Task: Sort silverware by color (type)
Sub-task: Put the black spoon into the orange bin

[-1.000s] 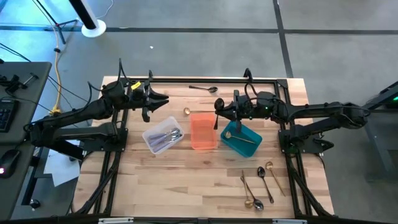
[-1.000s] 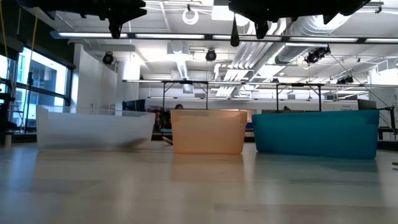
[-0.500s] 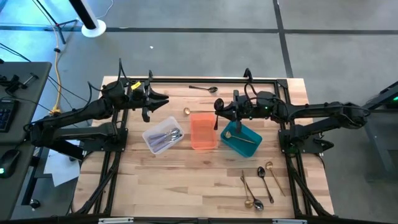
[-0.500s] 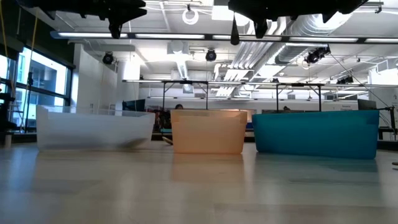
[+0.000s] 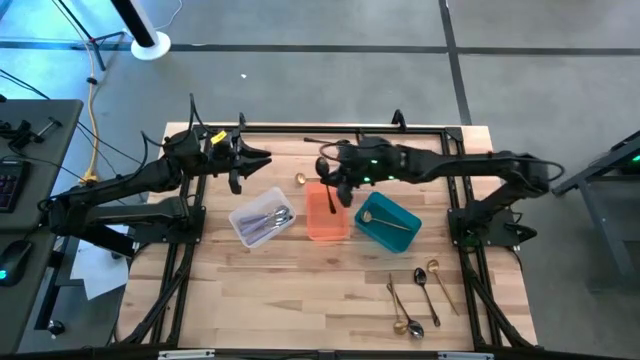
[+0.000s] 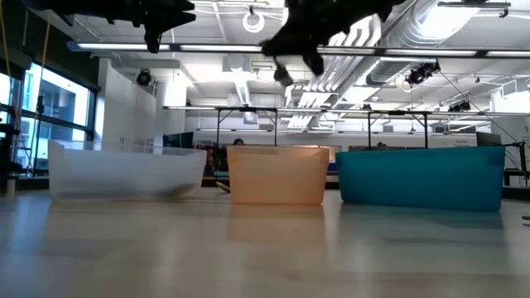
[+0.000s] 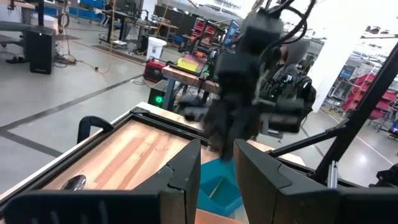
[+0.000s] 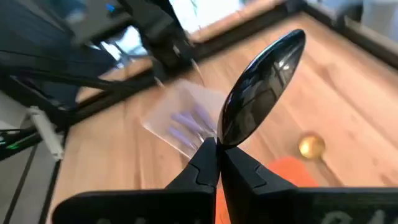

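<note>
The right gripper [image 5: 335,190] hangs over the orange bin [image 5: 325,213] in the middle of the tabletop [image 5: 300,290]. Its fingers [image 8: 205,163] are pressed together on the handle of a black spoon [image 8: 261,87], and the shiny bowl of the spoon sticks out past them.

The left gripper [image 5: 258,160] waits in the air near the far edge of the tabletop, on the left side. Its fingers [image 7: 186,168] stand a little apart and hold nothing.

Three bins sit in a row across the middle of the tabletop. The clear bin [image 5: 261,217] is on the left with silver silverware [image 5: 268,222] inside it. The orange bin is in the middle. The teal bin [image 5: 388,222] is on the right and has a gold piece [image 5: 392,222] lying in it.

A gold spoon [image 5: 300,180] lies on the tabletop just behind the orange bin. A dark spoon [image 5: 318,142] lies near the far edge. More spoons and forks [image 5: 420,295], some gold and some dark, lie near the front right corner of the tabletop.
</note>
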{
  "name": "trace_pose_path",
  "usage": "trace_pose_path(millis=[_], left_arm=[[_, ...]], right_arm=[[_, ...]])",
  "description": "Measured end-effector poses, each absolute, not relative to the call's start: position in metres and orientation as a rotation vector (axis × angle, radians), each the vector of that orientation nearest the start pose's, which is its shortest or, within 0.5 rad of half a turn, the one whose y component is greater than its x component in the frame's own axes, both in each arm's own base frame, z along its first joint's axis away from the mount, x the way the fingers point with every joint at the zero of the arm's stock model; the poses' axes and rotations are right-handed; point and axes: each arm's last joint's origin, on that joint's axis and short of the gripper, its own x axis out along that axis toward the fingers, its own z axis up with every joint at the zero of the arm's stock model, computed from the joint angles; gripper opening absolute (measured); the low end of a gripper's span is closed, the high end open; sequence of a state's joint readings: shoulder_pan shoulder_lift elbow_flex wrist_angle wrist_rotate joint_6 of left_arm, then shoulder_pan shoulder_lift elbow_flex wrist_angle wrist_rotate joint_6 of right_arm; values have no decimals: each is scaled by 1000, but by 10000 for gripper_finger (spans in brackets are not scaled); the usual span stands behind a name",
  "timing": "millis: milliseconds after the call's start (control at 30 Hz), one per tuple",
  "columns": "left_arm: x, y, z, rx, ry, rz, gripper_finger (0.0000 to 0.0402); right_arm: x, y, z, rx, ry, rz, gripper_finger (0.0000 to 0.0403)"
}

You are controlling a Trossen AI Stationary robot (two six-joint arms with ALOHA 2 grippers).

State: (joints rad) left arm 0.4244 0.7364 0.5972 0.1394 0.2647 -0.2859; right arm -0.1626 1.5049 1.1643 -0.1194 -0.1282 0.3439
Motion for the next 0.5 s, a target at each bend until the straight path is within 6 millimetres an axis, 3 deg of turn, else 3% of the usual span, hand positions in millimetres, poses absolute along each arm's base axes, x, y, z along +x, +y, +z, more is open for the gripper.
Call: trace_pose_path(millis=[233,500], left_arm=[[159,64,306,-286,-24,158,85],[159,64,306,-286,-24,159,86]], right_arm=[[367,-56,247,531,631,-174,0],[382,-59,200,587,763,-230,0]])
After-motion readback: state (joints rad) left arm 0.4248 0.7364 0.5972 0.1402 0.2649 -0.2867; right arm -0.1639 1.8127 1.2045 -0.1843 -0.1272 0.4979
